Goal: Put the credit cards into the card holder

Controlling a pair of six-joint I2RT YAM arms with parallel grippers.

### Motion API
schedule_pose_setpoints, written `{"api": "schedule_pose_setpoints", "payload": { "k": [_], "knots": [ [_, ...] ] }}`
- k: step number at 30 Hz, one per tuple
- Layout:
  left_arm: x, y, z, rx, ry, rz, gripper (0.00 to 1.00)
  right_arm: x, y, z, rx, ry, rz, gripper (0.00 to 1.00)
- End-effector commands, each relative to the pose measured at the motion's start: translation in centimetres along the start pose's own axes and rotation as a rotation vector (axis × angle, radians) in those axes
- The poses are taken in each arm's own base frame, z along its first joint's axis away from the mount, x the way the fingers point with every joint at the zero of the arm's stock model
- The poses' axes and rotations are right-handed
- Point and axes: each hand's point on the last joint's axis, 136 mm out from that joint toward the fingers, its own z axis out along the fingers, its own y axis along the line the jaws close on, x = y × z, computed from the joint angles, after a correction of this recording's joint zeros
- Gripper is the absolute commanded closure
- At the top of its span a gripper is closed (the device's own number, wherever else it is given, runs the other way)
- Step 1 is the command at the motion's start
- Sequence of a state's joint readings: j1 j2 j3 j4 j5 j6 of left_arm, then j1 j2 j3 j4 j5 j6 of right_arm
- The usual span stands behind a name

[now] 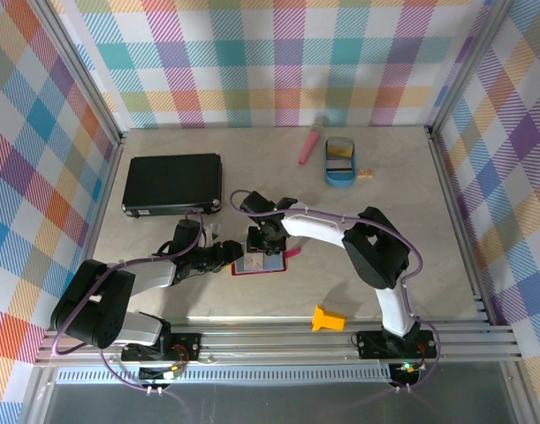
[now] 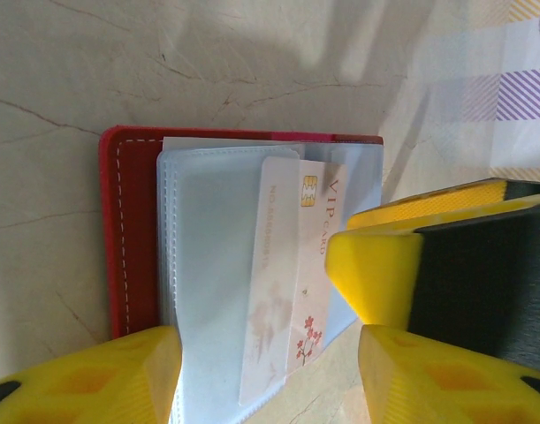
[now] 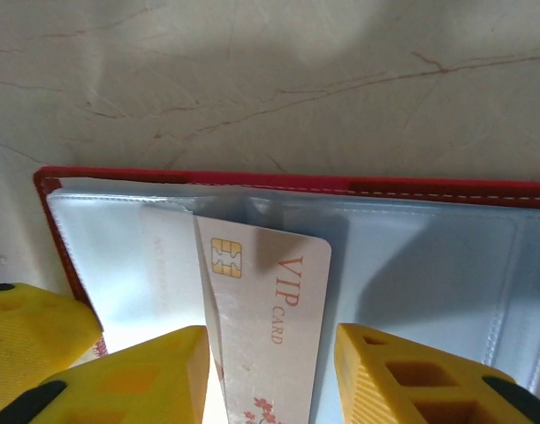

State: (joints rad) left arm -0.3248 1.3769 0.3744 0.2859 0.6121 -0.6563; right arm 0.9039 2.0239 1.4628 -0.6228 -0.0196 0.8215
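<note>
From above, a small dark-red folding card holder [image 1: 261,268] lies open at the centre of the pale marbled desk [image 1: 411,265]. The left claw [image 1: 234,256] reaches it from the left and the right claw [image 1: 268,243] from the upper right. A large black flat case [image 1: 172,183] sits at upper left. Toward the upper right are a pink stick [image 1: 310,146] and a blue oval tray [image 1: 340,180] holding a gold-tan card. A small orange plastic piece [image 1: 327,318] lies near the bottom edge.

In the left wrist view, the card holder's red cover borders the left and top, with grey-blue clear pockets spread across the middle. A white plastic credit card [image 2: 309,291] with a gold chip, "VIP CARD" lettering and red blossoms stands lengthwise at centre. Its left half is under the pocket film. The left claw's yellow fingers [image 2: 93,375] are spread wide at the bottom corners, astride the card without touching it. A yellow finger of the right claw meets the card's right edge.

In the right wrist view, the card runs down the centre. The right claw's yellow fingers [image 3: 155,380] stand close against both its long edges at the bottom, but I cannot tell whether they pinch it.
</note>
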Motion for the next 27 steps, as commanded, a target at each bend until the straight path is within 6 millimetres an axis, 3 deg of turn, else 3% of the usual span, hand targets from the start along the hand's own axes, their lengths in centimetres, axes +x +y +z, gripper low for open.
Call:
{"api": "schedule_pose_setpoints", "payload": {
  "k": [1,27],
  "knots": [
    [0.9,1.1,0.0,-0.04,0.029,-0.006,0.44,0.2,0.4,0.1,-0.002,0.021,-0.016,0.59],
    [0.9,1.1,0.2,-0.042,0.037,-0.004,0.45,0.4,2.1,0.8,-0.094,0.047,-0.031,0.73]
  ]
}}
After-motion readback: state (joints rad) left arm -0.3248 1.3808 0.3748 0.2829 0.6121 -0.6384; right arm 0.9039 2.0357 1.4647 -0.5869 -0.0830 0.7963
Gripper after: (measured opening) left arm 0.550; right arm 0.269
